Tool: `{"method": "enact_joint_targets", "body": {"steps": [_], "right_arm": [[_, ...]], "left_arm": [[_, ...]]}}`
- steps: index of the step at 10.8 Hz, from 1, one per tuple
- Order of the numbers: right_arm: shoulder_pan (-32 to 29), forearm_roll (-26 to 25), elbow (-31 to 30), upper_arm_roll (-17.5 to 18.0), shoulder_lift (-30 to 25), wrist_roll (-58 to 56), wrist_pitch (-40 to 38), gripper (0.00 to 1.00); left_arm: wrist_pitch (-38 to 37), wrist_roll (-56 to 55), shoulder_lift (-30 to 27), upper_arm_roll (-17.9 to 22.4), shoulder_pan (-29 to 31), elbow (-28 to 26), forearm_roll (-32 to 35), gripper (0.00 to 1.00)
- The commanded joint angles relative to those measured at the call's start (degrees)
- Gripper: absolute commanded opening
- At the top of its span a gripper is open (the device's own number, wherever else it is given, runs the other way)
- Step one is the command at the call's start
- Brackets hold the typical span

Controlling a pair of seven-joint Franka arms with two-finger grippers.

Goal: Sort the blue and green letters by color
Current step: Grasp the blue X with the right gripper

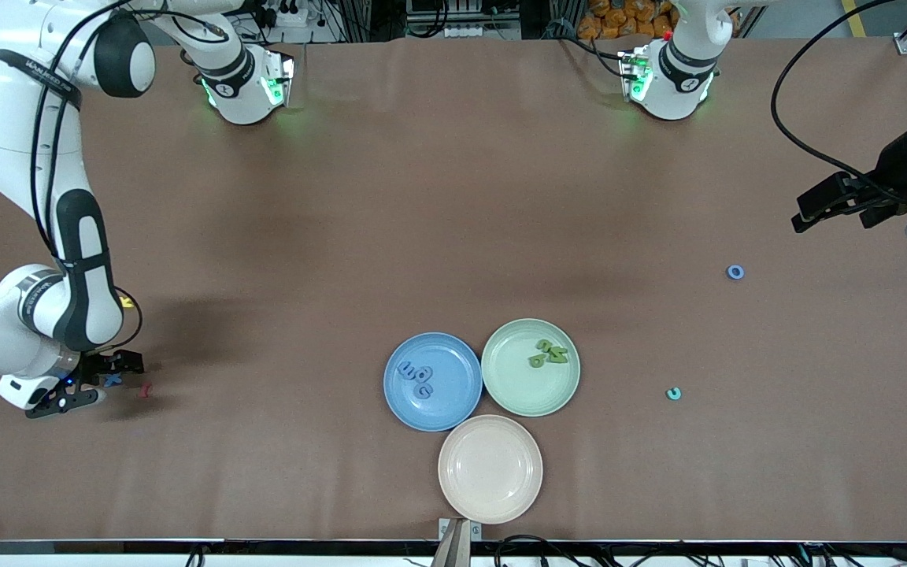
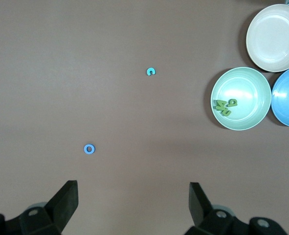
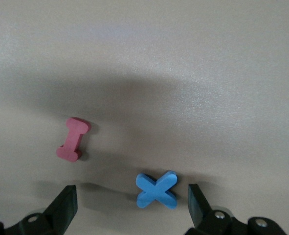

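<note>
Front view: cream plate (image 1: 490, 469) lies nearest; blue plate (image 1: 432, 381) holds blue letters (image 1: 416, 376), green plate (image 1: 531, 367) holds green letters (image 1: 549, 353).
Front, partly hidden: right tool (image 1: 85, 383) covers much of blue X (image 1: 112, 380).
Left wrist view: left tool (image 2: 133, 199) wide apart, empty, over blue O (image 2: 89, 149).
Right wrist view: right tool (image 3: 132, 204) wide apart, holding nothing, straddling the X (image 3: 157, 189); red letter (image 3: 74, 139) beside it.

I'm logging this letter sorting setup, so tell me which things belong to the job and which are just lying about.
Belongs to the job:
- blue X, between the open right pincer fingers
- blue O, below the open left pincer
- blue letters in the blue plate
- green letters in the green plate

Lying about:
- red I
- teal C
- beige plate
</note>
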Motion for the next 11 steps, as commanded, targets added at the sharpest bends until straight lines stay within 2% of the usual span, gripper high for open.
{"method": "enact_joint_targets", "body": {"steps": [1, 4, 5, 6, 7, 11], "right_arm": [[-1.11, 0.89, 1.82, 0.63, 1.31, -1.85, 0.5, 1.0], [-1.11, 0.98, 1.82, 0.63, 1.4, -1.85, 0.59, 1.0], [-1.2, 0.98, 1.82, 0.63, 1.4, -1.85, 0.59, 0.83], [-1.37, 0.98, 1.82, 0.63, 1.4, -1.85, 0.68, 0.09], [-1.46, 1.24, 1.82, 0.63, 1.4, -1.85, 0.68, 0.0], [-1.55, 3.0, 1.91, 0.63, 1.31, -2.2, 0.59, 0.0]], "left_arm": [[0.06, 1.59, 0.11, 0.26, -0.37, 0.36, 1.27, 1.0], [0.15, 1.51, 0.11, 0.26, -0.36, 0.36, 1.27, 1.0], [0.15, 1.51, 0.19, 0.26, -0.37, 0.27, 1.27, 1.0], [0.15, 1.51, 0.54, 0.26, -0.28, 0.36, 1.27, 1.0], [0.23, 1.51, 0.63, 0.35, -0.02, 0.36, 1.27, 1.0], [0.94, 1.51, 0.99, 0.35, 0.16, 0.36, 1.35, 1.0]]}}
